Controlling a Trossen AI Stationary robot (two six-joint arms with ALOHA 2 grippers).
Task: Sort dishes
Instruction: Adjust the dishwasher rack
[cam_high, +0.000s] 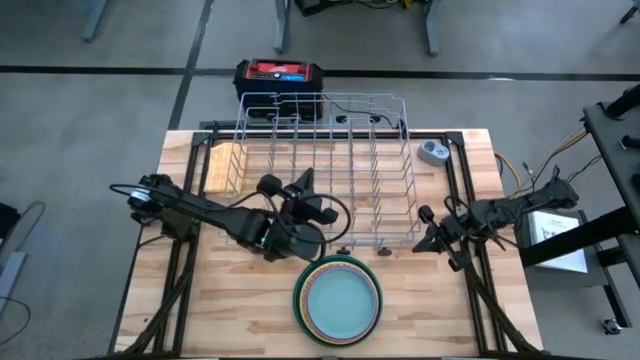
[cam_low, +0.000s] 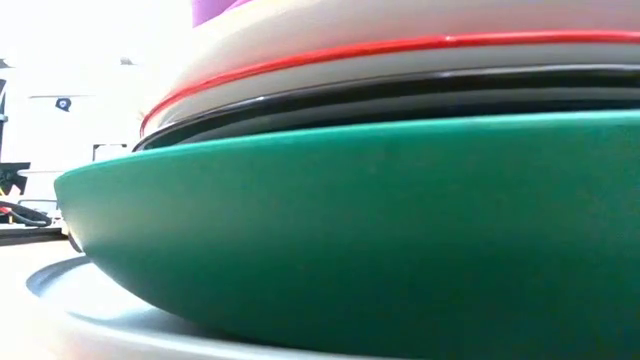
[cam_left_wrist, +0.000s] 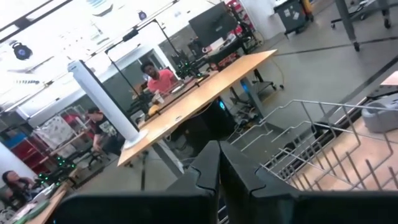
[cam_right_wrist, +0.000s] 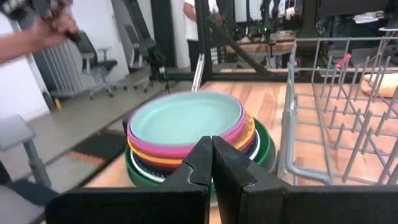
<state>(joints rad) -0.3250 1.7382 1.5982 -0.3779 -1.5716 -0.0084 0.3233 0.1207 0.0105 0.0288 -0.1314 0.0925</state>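
High view: dishes stacked flat, faces up; left end effector and right end effector both narrow, empty.

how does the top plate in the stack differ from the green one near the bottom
The pale blue top plate lies fully exposed, face up; the green plate near the bottom shows only as a rim under others. The green one's rim reaches out beyond the top plate's all round. The top plate carries nothing, while the green one bears most of the stack. Both are round and lie flat beside the dish rack.
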